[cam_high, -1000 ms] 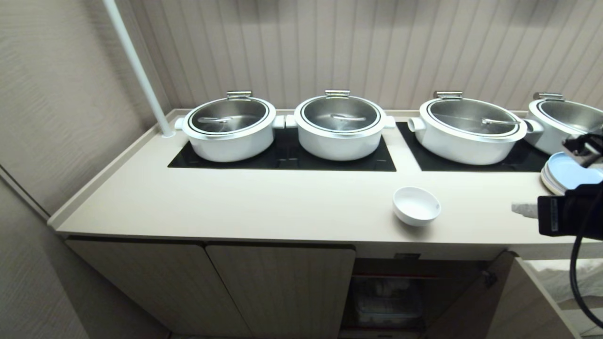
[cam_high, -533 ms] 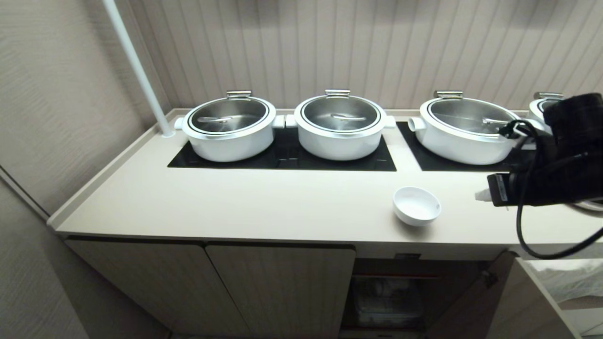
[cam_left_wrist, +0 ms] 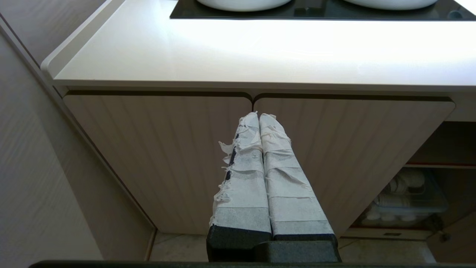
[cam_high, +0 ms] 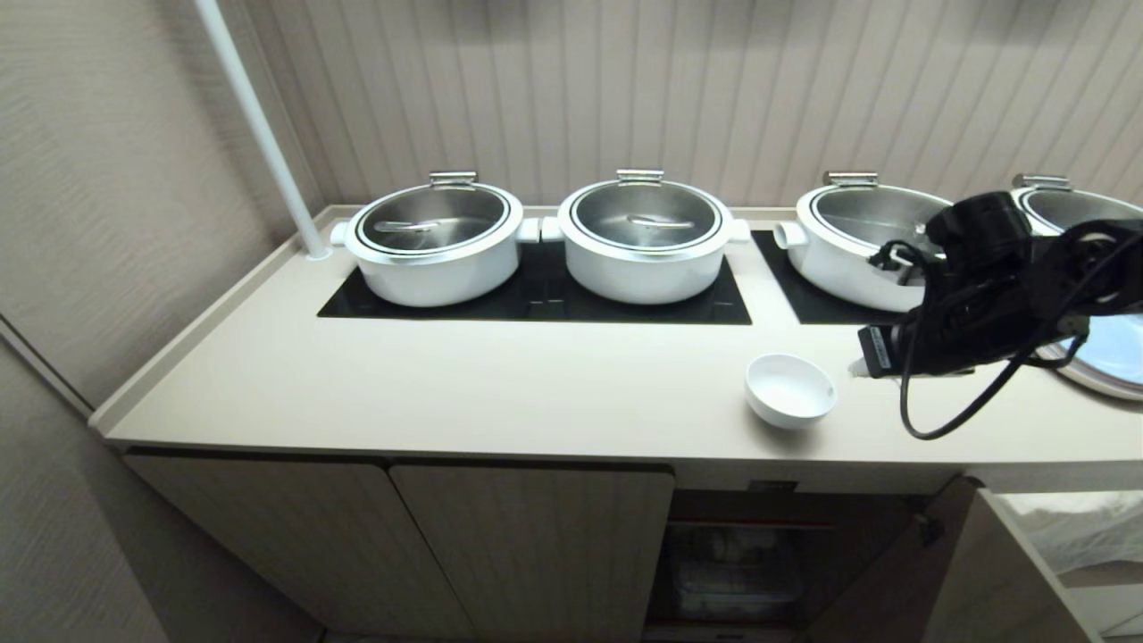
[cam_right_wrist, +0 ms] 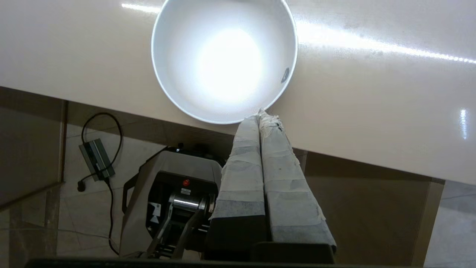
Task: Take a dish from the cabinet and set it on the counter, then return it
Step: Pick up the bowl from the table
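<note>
The dish (cam_high: 790, 388), a small white bowl, stands upright and empty on the counter (cam_high: 500, 393) near its front edge; the right wrist view looks down into the dish (cam_right_wrist: 223, 59). My right gripper (cam_high: 855, 367) hovers just right of the dish and above the counter, its taped fingers pressed together, tips close to the rim (cam_right_wrist: 260, 113). Nothing is held. Below the counter the cabinet (cam_high: 741, 563) has its right door open. My left gripper (cam_left_wrist: 259, 116) is shut and parked in front of the closed ribbed doors (cam_left_wrist: 163, 149).
Several large white pots with steel lids (cam_high: 643, 237) stand on black cooktop panels (cam_high: 536, 299) at the back. A stack of plates (cam_high: 1112, 362) lies at the right edge behind my arm. A white pole (cam_high: 259, 125) rises at the back left. Containers (cam_left_wrist: 405, 193) fill the open cabinet shelf.
My right arm has swung in from the right edge toward the left and come down, bringing the shut gripper close to the dish. The dish has stayed put.
</note>
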